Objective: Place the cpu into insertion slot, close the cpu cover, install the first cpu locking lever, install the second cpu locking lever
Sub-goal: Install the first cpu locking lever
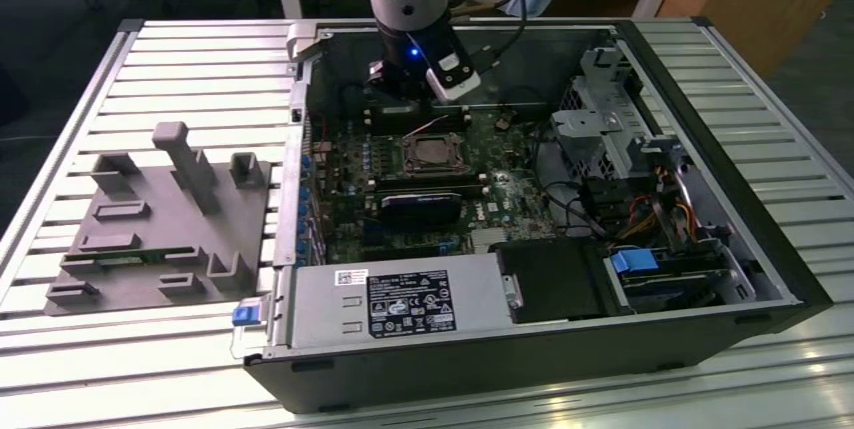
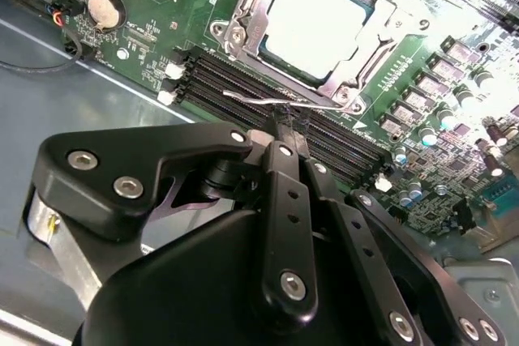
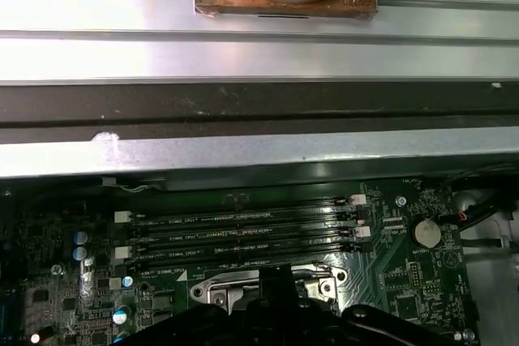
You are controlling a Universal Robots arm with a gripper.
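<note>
Black computer case (image 1: 561, 369) lies open on the slatted worktop (image 1: 174, 59) in the exterior view, the hand (image 1: 416, 99) hanging just beside the insertion slot (image 1: 434, 154). Second wrist view: the silver cpu (image 2: 320, 26) lies flat in the slot, framed by the cpu cover (image 2: 243, 26); the hand's fingers (image 2: 284, 168), drawn together, touch a thin locking lever (image 2: 243, 97) running at a slant across the memory slots (image 2: 219, 79). First wrist view: those slots cross the green board (image 3: 405, 281).

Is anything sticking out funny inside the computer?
Yes: a thin wire lever beside the cpu cover looks loose. It lies over the memory slots, right by the gripper, not tucked in flat. The cpu looks flat under the cover.
</note>
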